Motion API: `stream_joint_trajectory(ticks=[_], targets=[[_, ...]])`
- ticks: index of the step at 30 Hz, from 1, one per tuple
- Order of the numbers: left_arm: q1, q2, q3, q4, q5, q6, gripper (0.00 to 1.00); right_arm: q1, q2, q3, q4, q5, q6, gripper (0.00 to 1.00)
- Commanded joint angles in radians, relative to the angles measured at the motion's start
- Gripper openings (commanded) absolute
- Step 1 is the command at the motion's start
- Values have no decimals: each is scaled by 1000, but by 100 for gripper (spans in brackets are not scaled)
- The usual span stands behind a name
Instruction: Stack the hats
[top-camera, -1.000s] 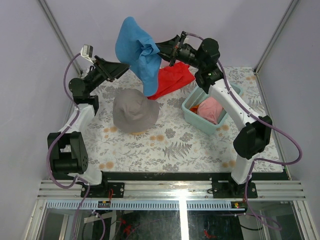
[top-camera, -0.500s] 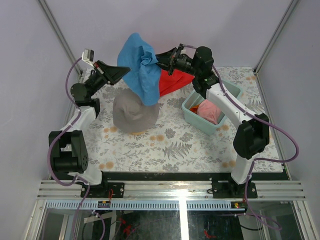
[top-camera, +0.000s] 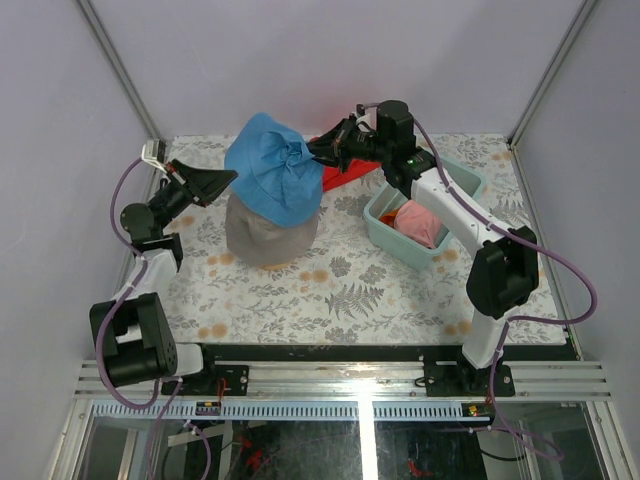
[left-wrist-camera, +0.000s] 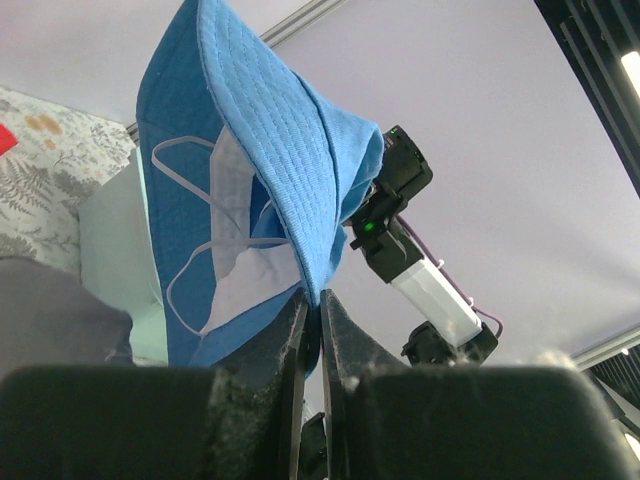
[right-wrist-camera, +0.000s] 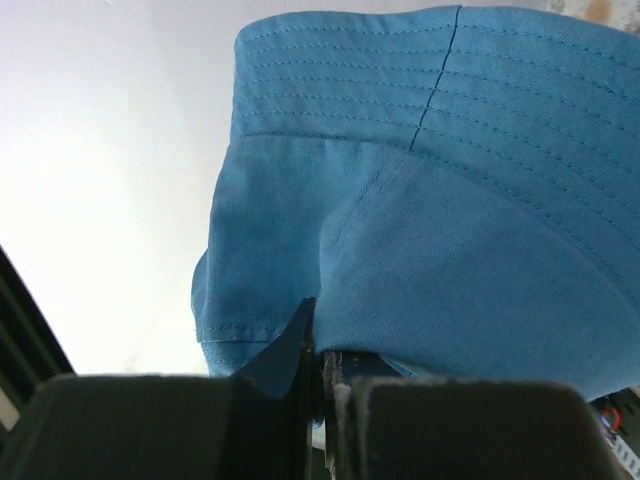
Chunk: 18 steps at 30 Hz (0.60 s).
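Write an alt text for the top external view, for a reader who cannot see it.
The left gripper and right gripper hold a blue bucket hat by opposite edges, over a grey bucket hat on a floral table. At the right, a pink hat lies in a teal bin; a red cloth lies beyond the hats.

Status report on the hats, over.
Left gripper, right gripper: both shut on blue hat. Held above grey hat, contact unclear. No obstruction seen.

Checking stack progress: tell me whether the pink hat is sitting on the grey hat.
No, the pink hat lies in the bin, apart from the grey hat.
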<state>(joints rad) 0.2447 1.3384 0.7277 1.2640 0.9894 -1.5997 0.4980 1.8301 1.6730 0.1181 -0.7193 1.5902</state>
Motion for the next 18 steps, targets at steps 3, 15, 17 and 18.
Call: stream_joint_trajectory(ticks=[3, 15, 17, 18], targets=[[22, -70, -111, -23, 42, 34, 7, 21, -3, 107, -129, -1, -152, 0], [51, -139, -203, -126, 69, 123, 0, 98, 59, 113, -136, 3, -157, 0], [76, -160, -226, -158, 74, 141, 0, 99, 61, 106, -136, 8, -155, 0], [93, -175, -237, -177, 80, 150, 0, 99, 61, 105, -136, 11, -155, 0]])
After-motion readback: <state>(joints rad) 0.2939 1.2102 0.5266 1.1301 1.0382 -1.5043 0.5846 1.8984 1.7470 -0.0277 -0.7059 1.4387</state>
